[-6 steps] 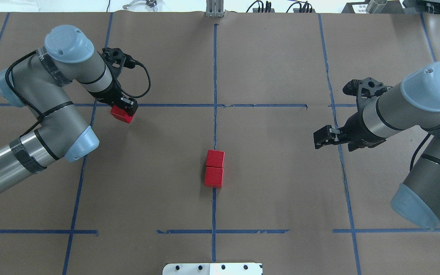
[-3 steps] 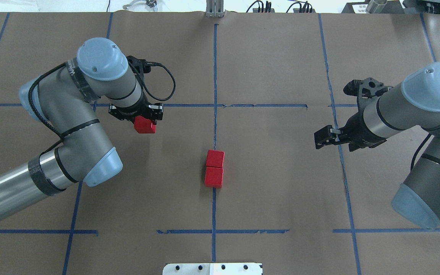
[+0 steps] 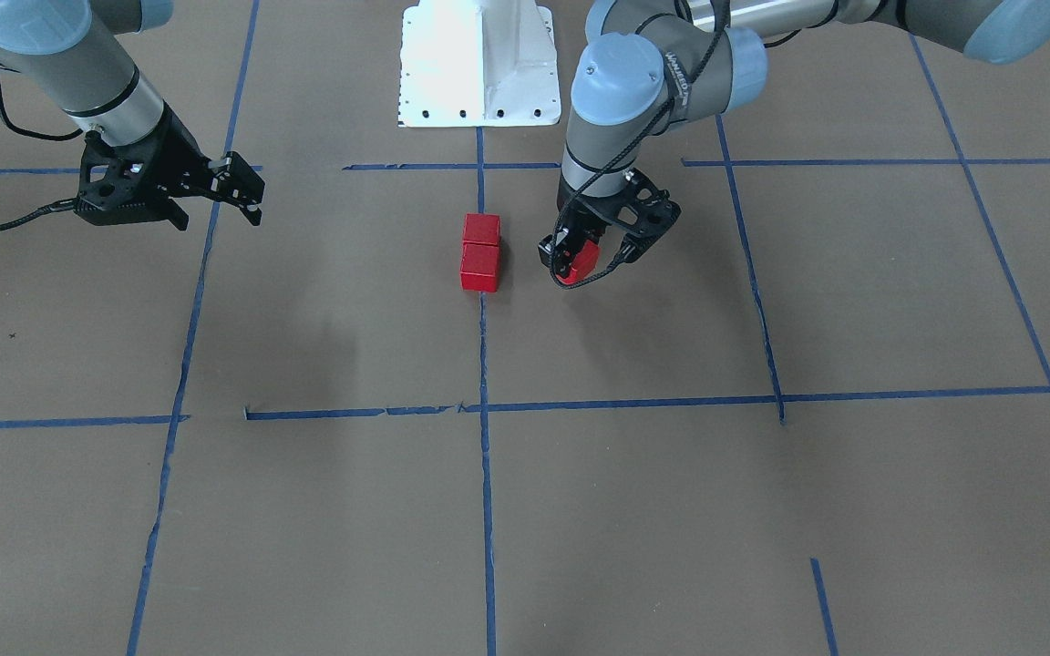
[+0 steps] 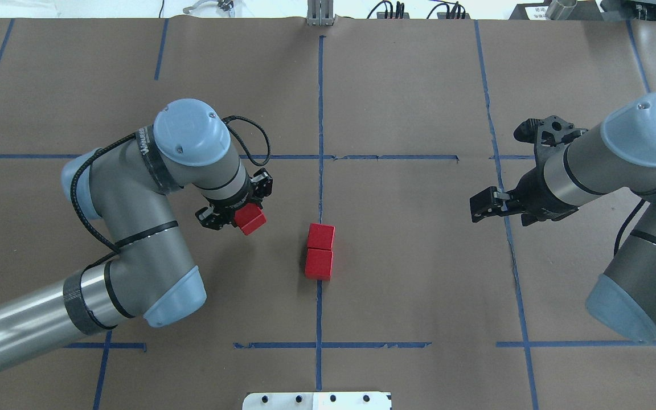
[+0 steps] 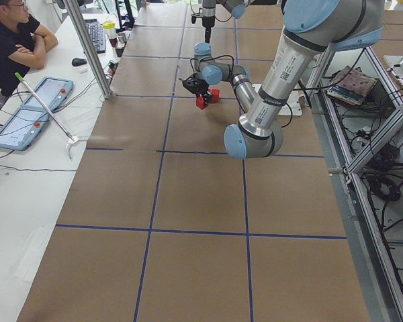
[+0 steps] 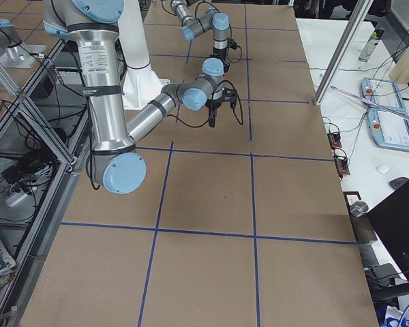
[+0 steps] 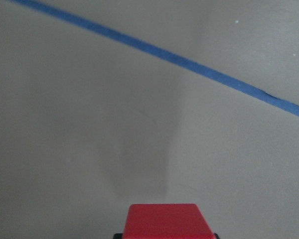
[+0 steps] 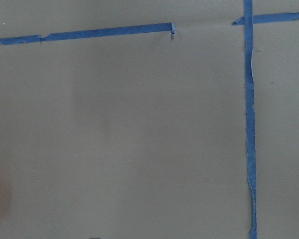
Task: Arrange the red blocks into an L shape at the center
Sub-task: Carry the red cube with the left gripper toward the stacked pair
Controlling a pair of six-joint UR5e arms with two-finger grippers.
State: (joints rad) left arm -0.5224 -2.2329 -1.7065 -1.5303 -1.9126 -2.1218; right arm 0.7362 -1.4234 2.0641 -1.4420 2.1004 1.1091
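Carrying step: left gripper [image 4: 241, 218], clamped on the third red block [image 4: 251, 220], hangs near the touching red pair [image 4: 320, 250]. Next, set it down flush beside the pair's end.

Two bright red blocks [image 4: 320, 250] showed plain matte faces on the brown paper surface [image 4: 408, 256], which was crossed by a grid of blue tape lines [image 4: 320, 97]. A third red block [image 4: 251, 220], at nine o'clock from the pair, matched them. The left arm [image 4: 134, 239] and right arm [image 4: 618, 165] were silver-grey with pale blue caps. The left gripper [image 3: 580, 260] and right gripper [image 3: 250, 193] were black, and the base plate [image 3: 475, 64] was white.
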